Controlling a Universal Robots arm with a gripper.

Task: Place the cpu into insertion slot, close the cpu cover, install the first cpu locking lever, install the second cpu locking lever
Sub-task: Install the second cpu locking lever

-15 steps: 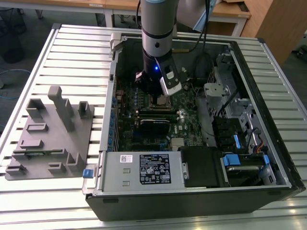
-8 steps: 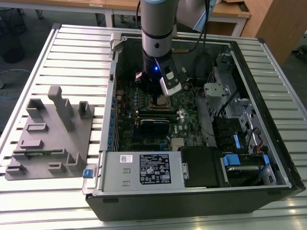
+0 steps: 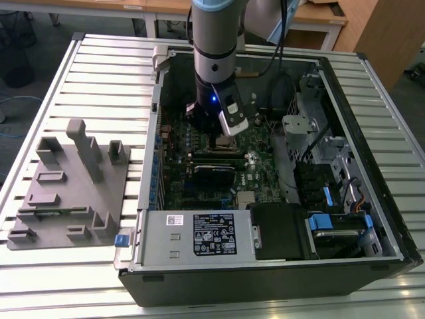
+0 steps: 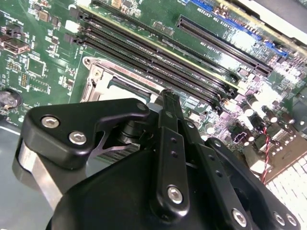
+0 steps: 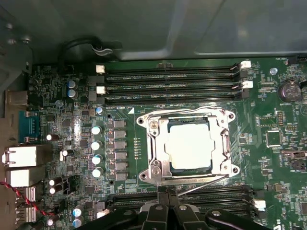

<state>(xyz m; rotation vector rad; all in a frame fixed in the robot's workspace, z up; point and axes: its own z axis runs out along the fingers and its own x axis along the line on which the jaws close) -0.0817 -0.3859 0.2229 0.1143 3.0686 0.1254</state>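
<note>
A: Where's the arm?
B: Reaching down into the open computer case on the slatted surface. The gripper hovers low over the green circuit board, right at one edge of the insertion slot.

A: And the cpu?
B: The cpu is already seated in the slot, lying flat with its pale metal top showing. The cpu cover is down around it, framing the chip through its square cut-out.

A: Levers?
B: Thin wire levers run along the socket edges. I can't tell whether they are hooked.

A: Gripper state?
B: The fingers are pinched together, tips meeting with nothing between them. In the second wrist view the fingertip sits just over the socket frame, by the long black memory slots. Contact unclear.

A: Anything else around?
B: A grey plastic fixture sits on the surface near the exterior view's left edge, well apart from the case.
</note>
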